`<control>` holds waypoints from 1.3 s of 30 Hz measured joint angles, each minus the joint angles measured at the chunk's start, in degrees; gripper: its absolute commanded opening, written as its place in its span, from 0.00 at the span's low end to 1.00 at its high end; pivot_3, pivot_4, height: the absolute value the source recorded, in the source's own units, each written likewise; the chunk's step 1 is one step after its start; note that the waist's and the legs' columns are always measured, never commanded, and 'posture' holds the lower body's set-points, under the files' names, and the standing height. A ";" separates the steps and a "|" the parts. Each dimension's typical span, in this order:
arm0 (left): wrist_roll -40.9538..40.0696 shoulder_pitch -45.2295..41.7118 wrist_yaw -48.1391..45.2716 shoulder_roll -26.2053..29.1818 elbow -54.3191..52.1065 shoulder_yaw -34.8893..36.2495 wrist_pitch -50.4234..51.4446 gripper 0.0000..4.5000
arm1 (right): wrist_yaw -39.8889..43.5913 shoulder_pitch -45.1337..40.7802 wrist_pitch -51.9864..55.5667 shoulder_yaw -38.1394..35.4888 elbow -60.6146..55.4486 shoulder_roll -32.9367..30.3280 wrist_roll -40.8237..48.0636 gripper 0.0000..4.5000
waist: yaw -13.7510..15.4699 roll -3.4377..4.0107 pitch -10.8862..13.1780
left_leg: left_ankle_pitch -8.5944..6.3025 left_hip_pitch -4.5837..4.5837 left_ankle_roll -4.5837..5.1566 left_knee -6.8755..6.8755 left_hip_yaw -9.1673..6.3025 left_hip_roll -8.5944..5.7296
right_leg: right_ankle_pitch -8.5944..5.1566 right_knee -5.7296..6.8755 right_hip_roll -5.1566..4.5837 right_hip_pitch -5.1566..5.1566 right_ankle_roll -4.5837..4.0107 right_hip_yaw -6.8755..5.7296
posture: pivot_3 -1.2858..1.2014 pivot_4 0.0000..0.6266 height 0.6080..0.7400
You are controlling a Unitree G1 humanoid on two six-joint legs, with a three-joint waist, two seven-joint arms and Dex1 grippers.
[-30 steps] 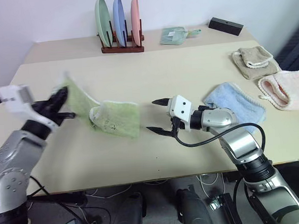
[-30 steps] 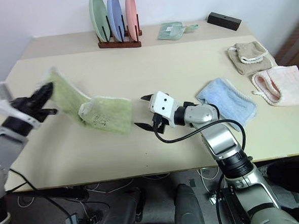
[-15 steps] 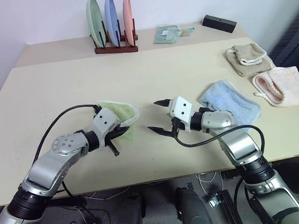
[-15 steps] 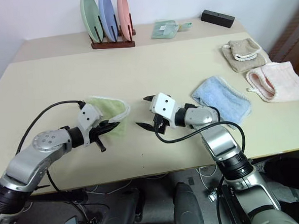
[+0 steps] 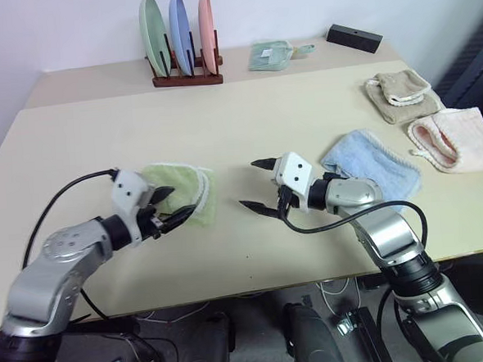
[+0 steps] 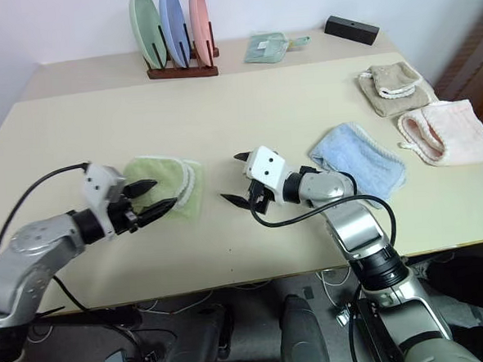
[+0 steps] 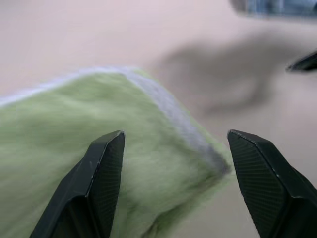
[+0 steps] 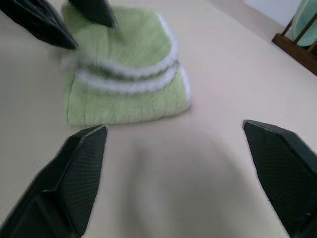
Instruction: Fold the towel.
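No readable text, label, brand, number or sign found in any view — nothing legible on the cloths, the plates, the rack or the tabletop.

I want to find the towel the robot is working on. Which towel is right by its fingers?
The light green towel, folded on the table between both sets of fingers. The blue towel, beige towel and pink towel lie off to the right.
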 measured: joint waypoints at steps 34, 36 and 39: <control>20.55 -2.47 8.72 -10.68 19.64 -6.57 -15.93 0.01 | -10.20 -9.78 -0.14 10.08 28.35 21.27 -7.27 0.06 | -0.26 0.12 -0.24 | 0.12 0.33 -0.20 -0.20 -0.06 -0.09 | 0.08 0.17 0.07 0.09 -0.11 0.00 | 0.52 0.24 0.98; 15.36 -1.97 9.15 -13.49 18.35 -2.30 -13.08 0.06 | -9.25 -9.31 -0.01 8.32 25.70 19.90 -6.49 0.19 | -0.22 0.09 -0.22 | 0.12 0.23 -0.20 -0.17 -0.09 -0.07 | 0.08 0.17 0.07 0.02 -0.10 -0.01 | 0.52 0.24 0.98; 7.67 -2.00 11.45 -15.00 16.07 4.95 -8.13 0.32 | -7.49 -9.06 0.23 5.59 20.23 16.79 -4.72 0.52 | -0.25 0.06 -0.20 | 0.12 0.15 -0.20 -0.14 -0.14 -0.07 | 0.08 0.19 0.07 -0.04 -0.10 -0.03 | 0.52 0.24 0.98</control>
